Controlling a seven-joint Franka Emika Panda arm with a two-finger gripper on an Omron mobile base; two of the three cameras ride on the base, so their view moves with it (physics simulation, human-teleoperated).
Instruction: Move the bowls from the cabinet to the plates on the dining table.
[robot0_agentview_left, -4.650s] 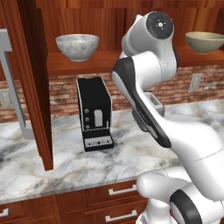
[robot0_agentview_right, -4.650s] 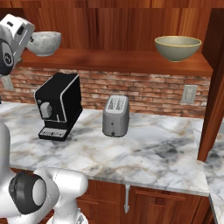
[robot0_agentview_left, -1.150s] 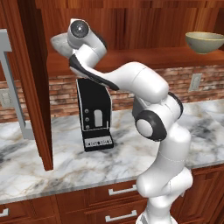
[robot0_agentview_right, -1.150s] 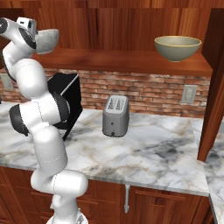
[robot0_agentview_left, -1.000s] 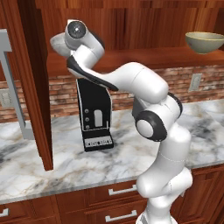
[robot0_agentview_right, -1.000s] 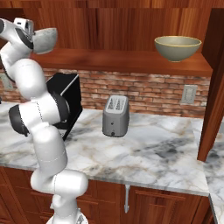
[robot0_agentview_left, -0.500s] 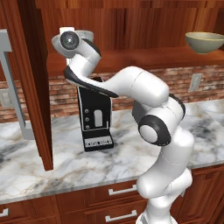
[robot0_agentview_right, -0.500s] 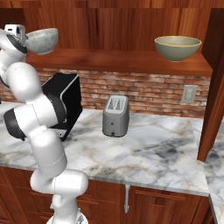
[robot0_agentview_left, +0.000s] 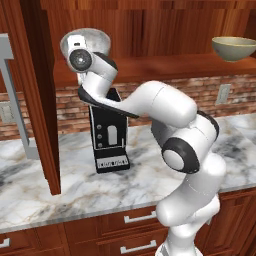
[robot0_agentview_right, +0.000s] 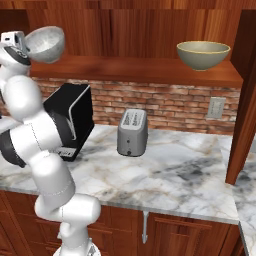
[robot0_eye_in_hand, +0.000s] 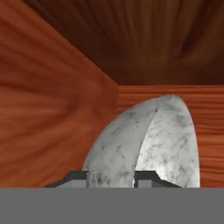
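Note:
The pale grey speckled bowl (robot0_agentview_right: 46, 44) sits tilted at the left end of the cabinet shelf (robot0_agentview_right: 140, 67). My gripper (robot0_agentview_right: 27, 46) is at its left rim. In the hand view the bowl (robot0_eye_in_hand: 148, 140) stands on edge, its wall pinched between my two fingertips (robot0_eye_in_hand: 76, 177), so the gripper (robot0_eye_in_hand: 113, 177) is shut on the rim. From the left base view, my hand covers most of that bowl (robot0_agentview_left: 92, 37). The tan bowl (robot0_agentview_right: 203, 54) rests upright at the shelf's right end, also seen as the tan bowl (robot0_agentview_left: 235, 48). The plates and the dining table are out of view.
An open cabinet door (robot0_agentview_left: 37, 100) hangs just left of my hand. On the marble counter (robot0_agentview_right: 170, 175) below stand a black coffee machine (robot0_agentview_left: 107, 135) and a silver toaster (robot0_agentview_right: 132, 132). A brick wall backs the counter, and drawers run under it.
My hand has swung left and down to the grey bowl. The jaws have gone from wide open to shut on its rim, and the bowl now tilts.

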